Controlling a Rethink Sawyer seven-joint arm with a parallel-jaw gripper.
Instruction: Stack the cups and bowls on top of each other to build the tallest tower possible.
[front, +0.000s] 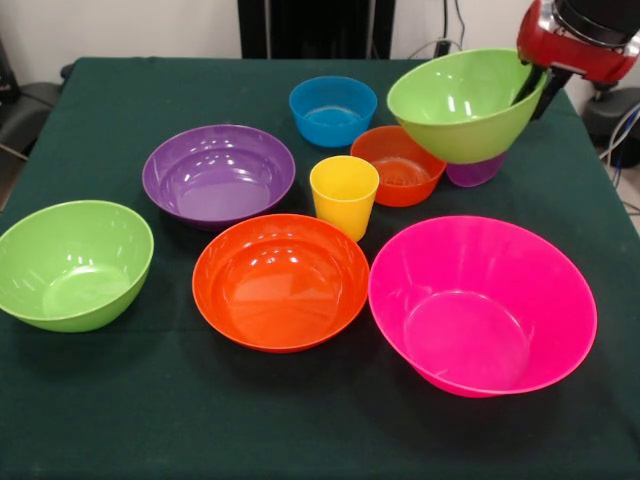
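The gripper (532, 85) holds a green bowl (462, 103) by its rim, tilted in the air. It could slip and fall on the small orange bowl (400, 165) and purple cup (477, 172) directly below.

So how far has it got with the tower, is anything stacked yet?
Nothing is stacked yet. In hand: the pincer holds a tilted green bowl by its rim, lifted above the table. Left: the pink bowl, large orange bowl, purple bowl, second green bowl, blue bowl, small orange bowl and yellow cup all sit apart.
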